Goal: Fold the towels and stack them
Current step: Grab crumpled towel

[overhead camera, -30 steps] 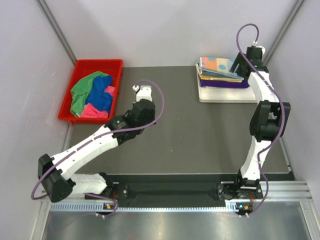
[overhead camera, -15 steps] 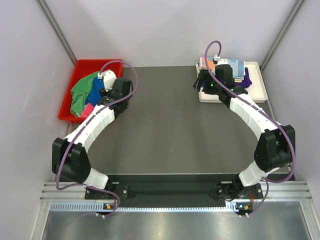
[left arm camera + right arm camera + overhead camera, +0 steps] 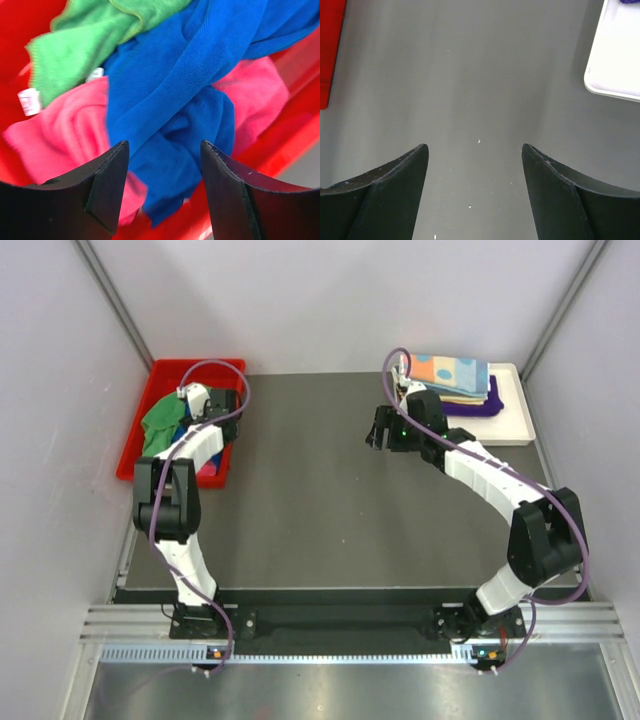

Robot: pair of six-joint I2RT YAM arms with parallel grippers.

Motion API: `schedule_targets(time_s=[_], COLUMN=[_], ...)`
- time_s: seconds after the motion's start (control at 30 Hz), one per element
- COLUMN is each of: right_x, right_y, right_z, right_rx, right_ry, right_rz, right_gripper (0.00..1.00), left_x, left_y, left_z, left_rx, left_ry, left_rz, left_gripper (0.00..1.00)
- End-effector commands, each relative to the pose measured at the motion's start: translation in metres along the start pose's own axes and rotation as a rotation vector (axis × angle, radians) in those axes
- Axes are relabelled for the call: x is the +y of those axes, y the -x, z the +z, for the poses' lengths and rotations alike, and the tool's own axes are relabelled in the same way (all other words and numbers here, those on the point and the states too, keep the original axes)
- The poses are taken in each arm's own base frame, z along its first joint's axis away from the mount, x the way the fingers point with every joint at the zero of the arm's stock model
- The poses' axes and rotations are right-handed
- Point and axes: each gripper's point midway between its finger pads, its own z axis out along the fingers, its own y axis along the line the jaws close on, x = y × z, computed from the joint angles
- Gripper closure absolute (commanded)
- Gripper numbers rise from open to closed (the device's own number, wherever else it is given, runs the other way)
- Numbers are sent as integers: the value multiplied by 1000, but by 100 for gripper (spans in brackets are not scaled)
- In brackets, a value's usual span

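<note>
Loose towels lie bunched in the red bin (image 3: 135,445): a green one (image 3: 160,420), a royal blue one (image 3: 170,95) and a pink one (image 3: 65,135). My left gripper (image 3: 165,150) is open and empty just above the blue towel, its jaws standing either side of a hanging fold. In the top view it (image 3: 203,416) sits over the bin. A folded stack (image 3: 455,380) with an orange-pink, teal-dotted towel on top and a purple one at the bottom rests on the white tray (image 3: 505,430). My right gripper (image 3: 475,150) (image 3: 383,432) is open and empty over bare table, left of the tray.
The dark table mat (image 3: 330,510) lies between bin and tray. The white tray's corner (image 3: 615,65) shows at the upper right of the right wrist view and the red bin's edge (image 3: 330,50) at its left. Grey walls enclose the table on three sides.
My left arm has swung from the table's middle to over the red bin. My right gripper has come off the towel stack and moved left over the bare table.
</note>
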Motion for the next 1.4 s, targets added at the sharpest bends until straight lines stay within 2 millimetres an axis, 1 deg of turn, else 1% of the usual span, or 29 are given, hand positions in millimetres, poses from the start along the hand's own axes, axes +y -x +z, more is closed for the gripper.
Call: schedule_targets(time_s=[0.0,0.1,0.17,0.23,0.27,0.33,0.37,0.4,0.43,0.47,0.5,0.67,0.7,0.77,0.8,0.83,0.9,0.93,1.0,1.03,1.1,1.13,1.17,1.2,1.23,1.27,1.3,1.33,1.37], right_x=[16,16,17,16,16,14,14,15,15,16,15,15,15,15,14,15,16,17,19,18,20,20,20,21,21,20,20,19,18], right_y=[14,13,11,10,10,11,11,11,12,12,13,16,16,17,16,18,20,21,25,24,28,29,30,31,31,33,36,36,37], right_z=[-7,-3,-2,-2,-2,-3,-3,-3,-4,-4,-4,-5,-4,-3,-2,-2,-1,0,0,1,2,2,2,1,1,0,-2,-3,-4], right_rx=[-58,-51,-49,-46,-47,-52,-53,-53,-54,-55,-56,-66,-68,-69,-66,-69,-73,-74,-82,-79,-87,-88,-90,-92,-90,-94,-103,-102,-104], right_ry=[42,46,50,49,46,38,38,38,37,38,36,33,32,32,29,32,35,36,41,40,41,40,39,40,37,32,30,28,20], right_rz=[-40,-43,-43,-45,-45,-44,-45,-45,-46,-51,-50,-56,-56,-58,-59,-58,-58,-58,-59,-59,-60,-57,-57,-58,-57,-57,-55,-56,-57], right_gripper=[25,27,28,31,32,34,34,35,35,35,35,35,35,36,36,35,36,36,36,36,35,36,36,36,36,36,36,36,36], left_x=[-12,-10,-9,-11,-10,-10,-8,-8,-6,-5,-6,-4,-3,5,2,5,5,5,0,1,-9,-9,-17,-20,-21,-29,-31,-42,-44], left_y=[14,5,1,-1,-2,1,3,6,13,16,20,41,43,44,53,55,63,71,77,84,85,91,91,92,100,97,104,103,98], left_z=[15,24,28,29,28,25,21,18,12,9,6,-21,-26,-36,-42,-51,-61,-70,-83,-92,-110,-121,-135,-144,-158,-174,-188,-204,-211], left_rx=[-17,5,23,32,35,22,17,9,-10,-14,-22,-84,-91,-109,-140,-156,-180,-197,-205,-219,-234,-249,-257,-263,-287,-288,-306,-306,-289], left_ry=[-14,-8,-22,-31,-33,-43,-54,-64,-74,-82,-94,-189,-208,-229,-262,-281,-312,-334,-372,-381,-424,-438,-463,-479,-499,-527,-559,-605,-619], left_rz=[-45,-49,-55,-55,-54,-72,-79,-85,-99,-104,-111,-164,-174,-192,-217,-218,-231,-239,-240,-245,-227,-222,-213,-206,-203,-185,-187,-176,-152], left_gripper=[36,38,44,55,70,81,90,94,96,97,100,100,100,100,100,100,100,100,100,100,100,100,100,100,100,100,100,100,100])
